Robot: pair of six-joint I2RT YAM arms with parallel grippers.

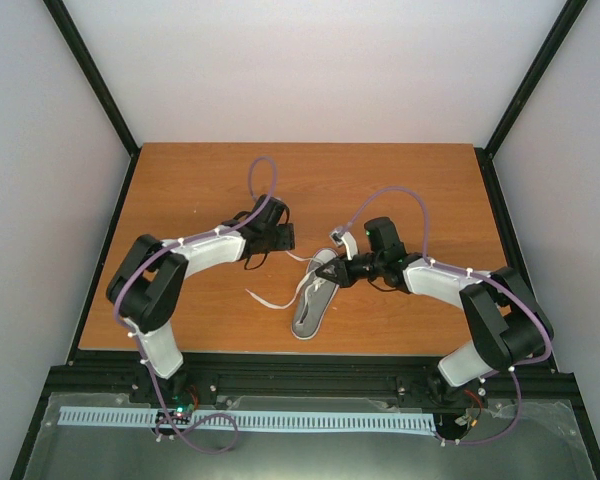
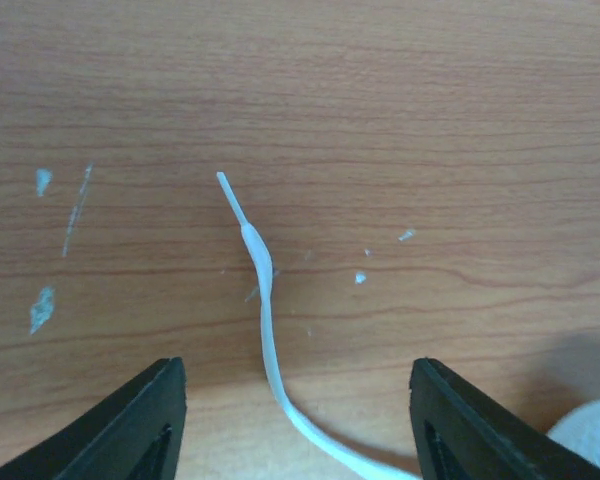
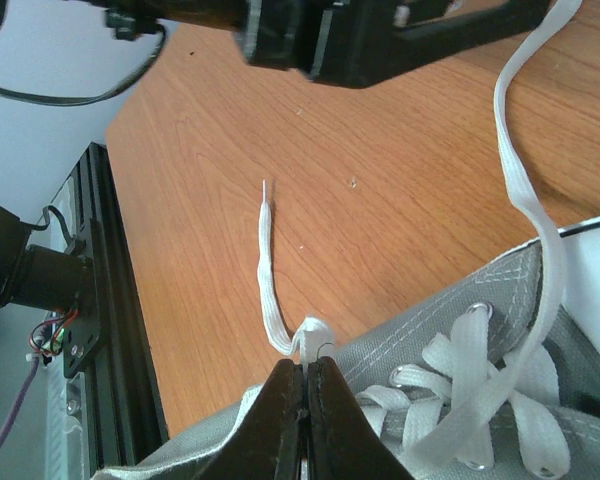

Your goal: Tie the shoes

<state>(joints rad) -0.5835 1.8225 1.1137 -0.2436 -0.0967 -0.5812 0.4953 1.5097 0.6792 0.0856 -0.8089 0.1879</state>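
The right gripper point(image 3: 305, 378) fills the bottom of its wrist view, its two black fingers pressed together with no gap, pinching a small fold of white lace point(image 3: 265, 270) at the edge of the grey sneaker point(image 3: 420, 310). From that pinch the lace runs out over the wooden table point(image 1: 400, 180) and ends in a thin tip. A second lace point(image 3: 525, 200) rises from the eyelets toward the upper right. The left gripper point(image 2: 295, 372) stands wide open just above the table. The lace's end lies between its fingers point(image 2: 150, 425) and touches neither. From above, the sneaker lies near the table's front edge, about midway between the arms, with the right gripper at its upper end.
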